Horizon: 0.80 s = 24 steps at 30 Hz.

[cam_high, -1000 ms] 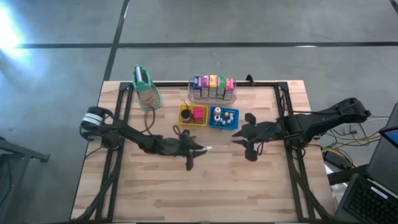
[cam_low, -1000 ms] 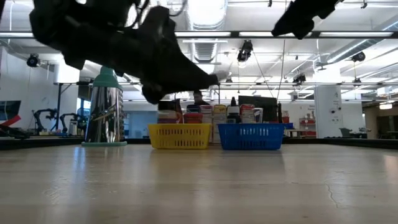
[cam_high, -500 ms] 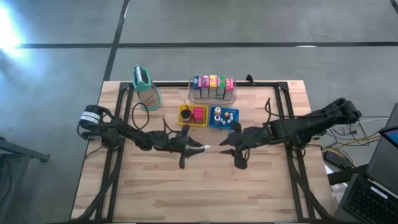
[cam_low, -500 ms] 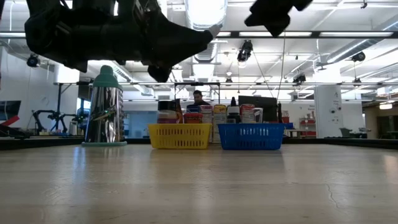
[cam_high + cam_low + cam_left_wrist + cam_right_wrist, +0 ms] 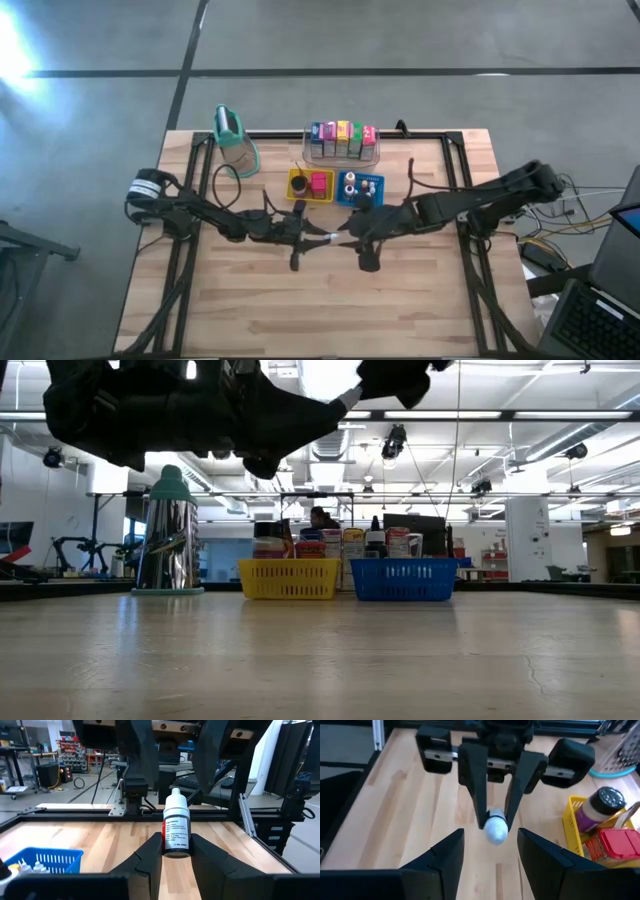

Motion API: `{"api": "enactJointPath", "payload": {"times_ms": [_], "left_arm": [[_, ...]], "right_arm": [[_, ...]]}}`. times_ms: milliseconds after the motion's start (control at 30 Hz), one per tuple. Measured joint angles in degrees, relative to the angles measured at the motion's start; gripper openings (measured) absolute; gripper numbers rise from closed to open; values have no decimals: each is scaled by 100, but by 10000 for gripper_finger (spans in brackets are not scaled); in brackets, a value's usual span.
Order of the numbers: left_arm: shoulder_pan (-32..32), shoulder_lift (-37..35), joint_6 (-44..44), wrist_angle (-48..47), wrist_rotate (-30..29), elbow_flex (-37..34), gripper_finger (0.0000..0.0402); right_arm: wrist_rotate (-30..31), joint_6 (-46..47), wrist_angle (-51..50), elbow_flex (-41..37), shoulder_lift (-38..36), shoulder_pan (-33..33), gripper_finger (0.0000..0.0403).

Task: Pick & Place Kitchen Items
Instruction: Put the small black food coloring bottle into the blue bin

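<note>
While our left gripper (image 5: 176, 851) holds the small white dropper bottle (image 5: 175, 829) above the table, in front of the blue tray (image 5: 359, 189), our right gripper (image 5: 488, 851) faces it with fingers spread; we judge a handover underway, needing alignment around the cap.

Worktop's near half bare – free passage. Far edge crowded: yellow basket (image 5: 311, 185), blue basket (image 5: 360, 188), clear bin (image 5: 342, 143), tall container (image 5: 235, 142) toward the far left corner.
</note>
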Motion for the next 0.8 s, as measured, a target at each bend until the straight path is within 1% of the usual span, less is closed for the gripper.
{"api": "enactJointPath", "payload": {"times_ms": [167,267,333,800], "left_arm": [[0,-9,159,-111,33,119,97],[0,-11,208,-131,59,148,97],[0,-11,231,-147,81,153,97],[0,-22,334,-159,96,253,97]], "right_arm": [[4,-40,-232,300,272,-43,183],[4,-65,-282,421,359,-64,177],[6,-61,-405,428,372,-70,169],[30,-41,-401,423,346,-77,106]]}}
